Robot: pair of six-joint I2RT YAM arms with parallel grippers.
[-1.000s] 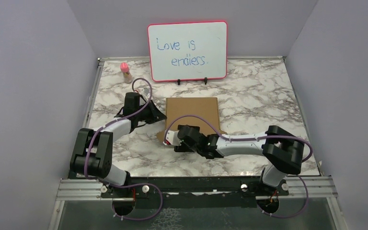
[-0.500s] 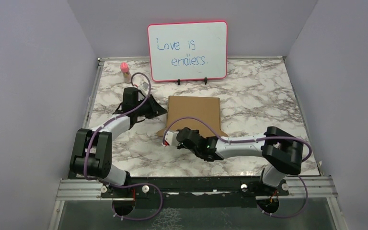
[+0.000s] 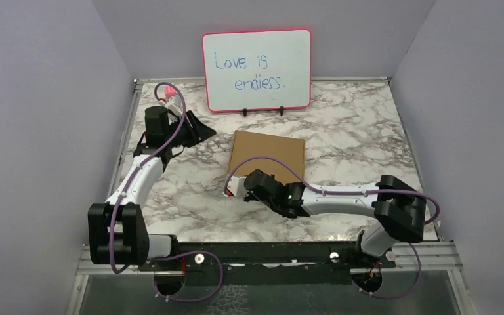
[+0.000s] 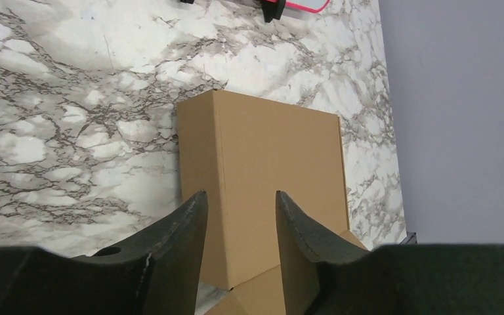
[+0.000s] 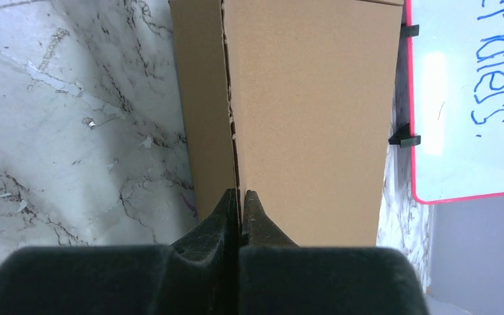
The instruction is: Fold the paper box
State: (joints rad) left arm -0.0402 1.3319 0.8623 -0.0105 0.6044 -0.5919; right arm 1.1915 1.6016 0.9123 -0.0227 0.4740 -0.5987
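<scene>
The paper box (image 3: 269, 152) lies as a shallow, closed brown box on the marble table, in front of the whiteboard. My right gripper (image 3: 235, 186) is at the box's near edge. In the right wrist view its jaws (image 5: 241, 193) are pressed together, tips touching the seam between lid and side wall of the box (image 5: 308, 105). My left gripper (image 3: 205, 130) hovers to the left of the box, apart from it, jaws open and empty. In the left wrist view it (image 4: 241, 195) frames the box (image 4: 269, 164), with a loose flap (image 4: 256, 295) at the near end.
A red-framed whiteboard (image 3: 257, 70) stands at the back on black feet, close behind the box. A small pink-capped bottle (image 3: 165, 97) is at the back left, partly hidden by the left arm. Purple walls close in the table on three sides.
The left gripper drew back to the far left, away from the box, and opened. The right gripper shut at the box's near edge. Only a sliver of the near left flap still shows from above.
</scene>
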